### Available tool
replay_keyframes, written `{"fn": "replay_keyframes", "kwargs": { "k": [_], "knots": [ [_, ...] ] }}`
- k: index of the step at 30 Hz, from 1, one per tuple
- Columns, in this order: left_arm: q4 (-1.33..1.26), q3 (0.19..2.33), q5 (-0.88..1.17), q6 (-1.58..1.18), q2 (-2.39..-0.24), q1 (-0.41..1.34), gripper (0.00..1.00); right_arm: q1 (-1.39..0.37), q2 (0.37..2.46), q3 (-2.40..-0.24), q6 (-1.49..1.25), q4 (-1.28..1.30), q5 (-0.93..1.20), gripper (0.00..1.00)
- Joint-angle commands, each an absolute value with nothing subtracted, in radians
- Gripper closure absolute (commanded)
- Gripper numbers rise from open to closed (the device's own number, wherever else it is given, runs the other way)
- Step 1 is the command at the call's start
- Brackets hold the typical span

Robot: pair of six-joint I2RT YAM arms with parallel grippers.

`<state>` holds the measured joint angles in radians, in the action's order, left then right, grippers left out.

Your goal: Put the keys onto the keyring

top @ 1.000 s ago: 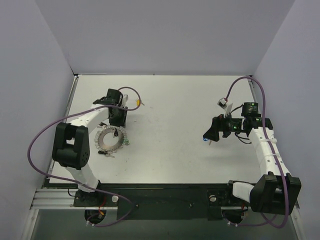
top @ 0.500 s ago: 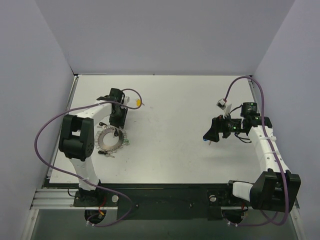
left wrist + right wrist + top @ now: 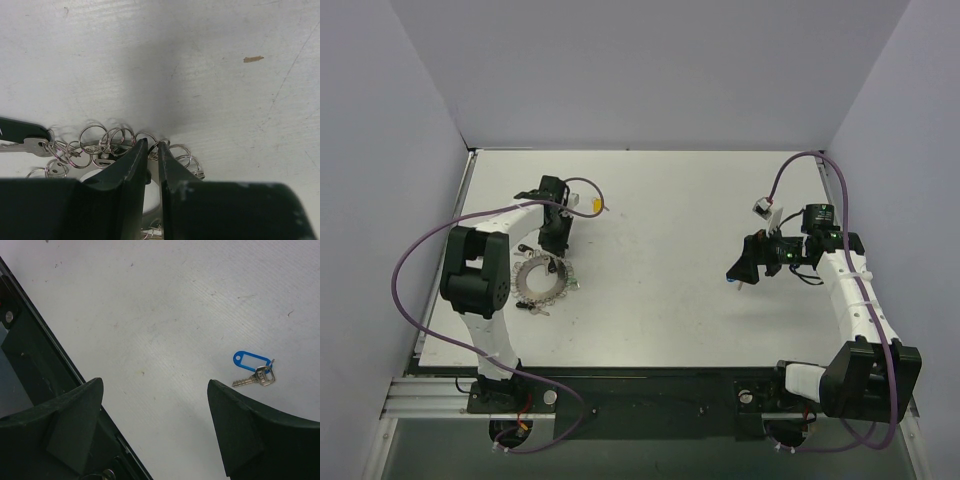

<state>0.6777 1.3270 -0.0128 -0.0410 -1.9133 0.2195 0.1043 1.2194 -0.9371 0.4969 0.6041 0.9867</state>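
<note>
The keyring (image 3: pixel 542 280) lies at the left of the table, a silvery loop with several small rings around its rim (image 3: pixel 92 140). My left gripper (image 3: pixel 556 247) stands at its far edge. In the left wrist view its jaws (image 3: pixel 152 144) are nearly shut, pinching one small ring at the tips. A blue-headed key (image 3: pixel 252 369) lies on the table just beyond my right gripper (image 3: pixel 155 387), which is wide open and empty; the top view shows the key (image 3: pixel 732 281) by that gripper (image 3: pixel 742 266). A yellow-headed key (image 3: pixel 595 205) lies behind the left gripper. A green one (image 3: pixel 576 285) lies at the keyring's right edge.
A dark tag with a silver key (image 3: pixel 22 137) hangs on the keyring's left side. Purple cables loop over both arms (image 3: pixel 420 250). Grey walls enclose the white table (image 3: pixel 660 220); a black rail (image 3: pixel 35 365) runs along its near edge.
The left arm's elbow swung in and its gripper shifted slightly onto the keyring's far edge. The right arm barely moved.
</note>
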Motion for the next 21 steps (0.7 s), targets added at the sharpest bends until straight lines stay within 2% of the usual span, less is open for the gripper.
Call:
{"fn": "replay_keyframes", "kwargs": {
  "k": [1, 3, 6, 12, 18, 21],
  "knots": [
    [0.695, 1.368, 0.000, -0.034, -1.921, 0.215, 0.78, 0.110, 1.220, -0.973, 0.515, 0.630, 1.026, 0.20],
    [0.696, 1.370, 0.000, -0.035, -1.921, 0.215, 0.82, 0.112, 1.216, -0.973, 0.517, 0.630, 1.026, 0.20],
    [0.696, 1.371, 0.000, -0.037, -1.911, 0.213, 0.95, 0.114, 1.218, -0.971, 0.517, 0.630, 1.028, 0.21],
    [0.692, 1.361, 0.038, -0.043, -1.882, 0.212, 0.99, 0.115, 1.218, -0.973, 0.518, 0.634, 1.028, 0.21],
    [0.678, 1.335, 0.054, -0.044, -1.830, 0.213, 0.99, 0.118, 1.215, -0.973, 0.517, 0.634, 1.029, 0.21],
    [0.675, 1.325, 0.051, -0.043, -1.819, 0.212, 0.87, 0.120, 1.213, -0.973, 0.517, 0.632, 1.031, 0.21]
  ]
}}
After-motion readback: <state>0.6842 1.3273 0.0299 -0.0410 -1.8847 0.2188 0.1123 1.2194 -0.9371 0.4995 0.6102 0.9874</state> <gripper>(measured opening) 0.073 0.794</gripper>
